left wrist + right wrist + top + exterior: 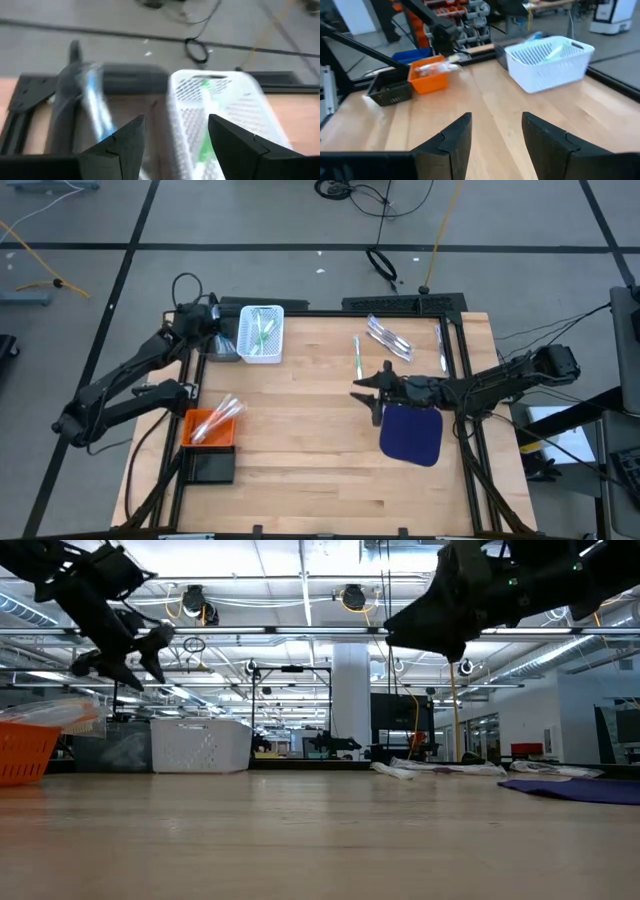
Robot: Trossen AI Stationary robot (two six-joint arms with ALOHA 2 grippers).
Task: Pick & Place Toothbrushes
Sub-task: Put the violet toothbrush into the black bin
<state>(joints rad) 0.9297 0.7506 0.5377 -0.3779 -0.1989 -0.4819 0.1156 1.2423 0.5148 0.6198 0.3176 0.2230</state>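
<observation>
A white basket [262, 333] at the far left of the table holds green toothbrushes [204, 116]. Beside it stands a grey bin [223, 348] with a light-blue toothbrush [96, 107] leaning in it. My left gripper [175, 120] hovers open above the gap between bin and basket, with nothing between its fingers. More toothbrushes lie on the wood at the far right: a green one [356, 356], clear wrapped ones [389, 338] and one by the frame [441, 346]. My right gripper [364, 391] is open above the table's middle, pointing left, with nothing in it.
An orange basket [208, 426] with pink and white toothbrushes and a black bin [211, 465] stand at the near left. A dark blue cloth [411, 434] lies under my right arm. A black frame [400, 304] edges the table. Bare wood stretches across the middle and near side.
</observation>
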